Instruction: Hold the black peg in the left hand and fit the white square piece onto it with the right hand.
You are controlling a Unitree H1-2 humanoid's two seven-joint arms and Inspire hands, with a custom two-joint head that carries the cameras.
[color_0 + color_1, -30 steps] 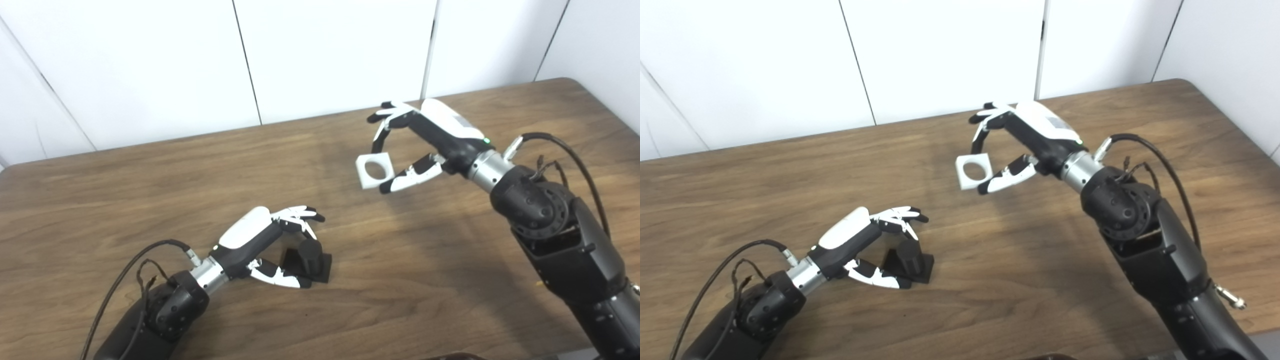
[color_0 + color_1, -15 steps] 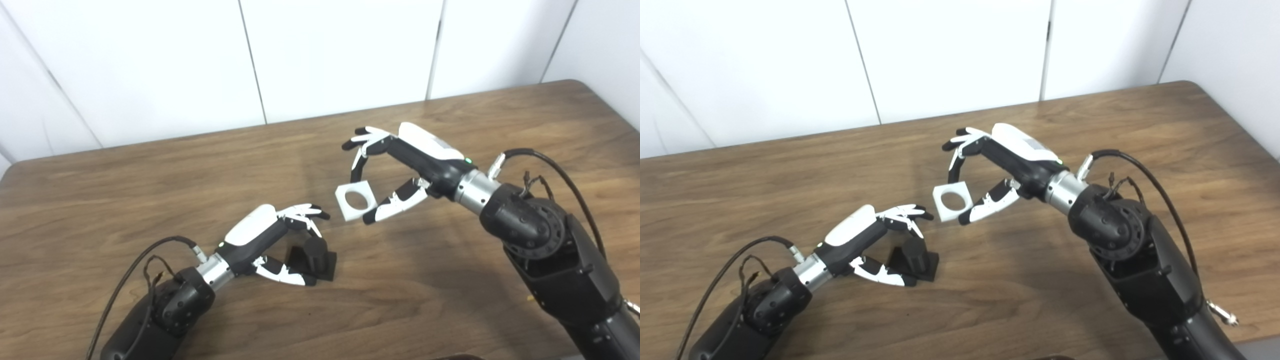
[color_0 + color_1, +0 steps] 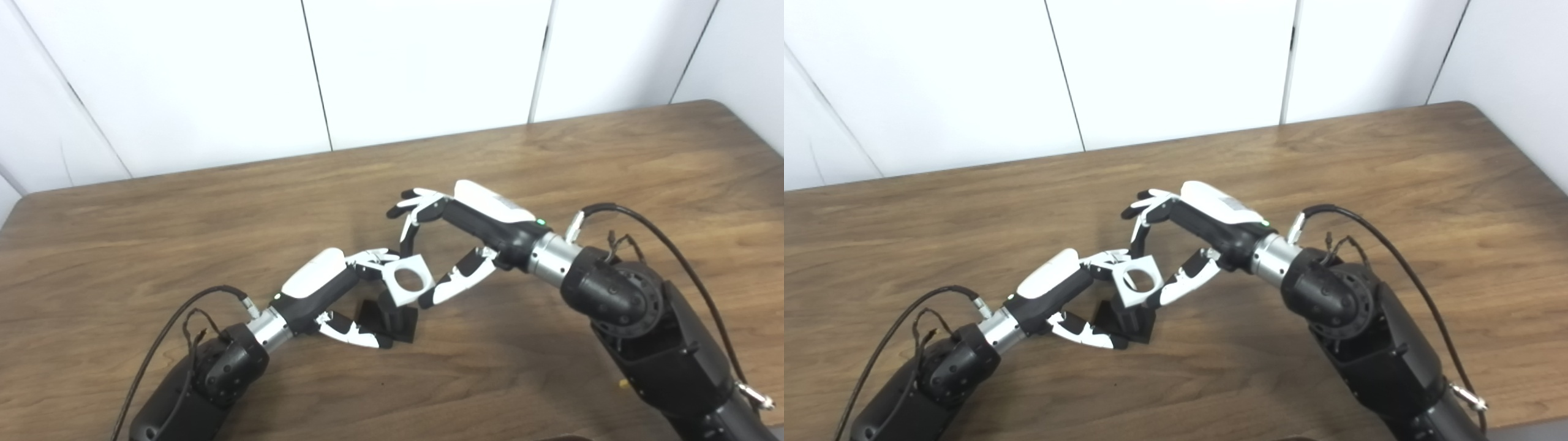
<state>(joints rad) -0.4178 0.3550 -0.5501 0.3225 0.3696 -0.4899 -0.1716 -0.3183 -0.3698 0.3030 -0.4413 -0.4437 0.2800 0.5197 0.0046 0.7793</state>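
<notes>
Centre frame: white square piece [image 3: 409, 280], likely light, rigid, pinched at its edges by right hand [image 3: 453, 236]; left hand [image 3: 334, 294] cups black peg [image 3: 392, 318].

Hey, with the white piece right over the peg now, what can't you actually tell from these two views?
- Both views: top of black peg hidden behind white square piece; whether it has entered the hole is unclear.
- Left hand grip on the peg base: its own fingers hide the contact.

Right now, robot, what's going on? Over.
Left hand steadies black peg. Right hand holds white square just above it, not on. Nothing in the way.
</notes>
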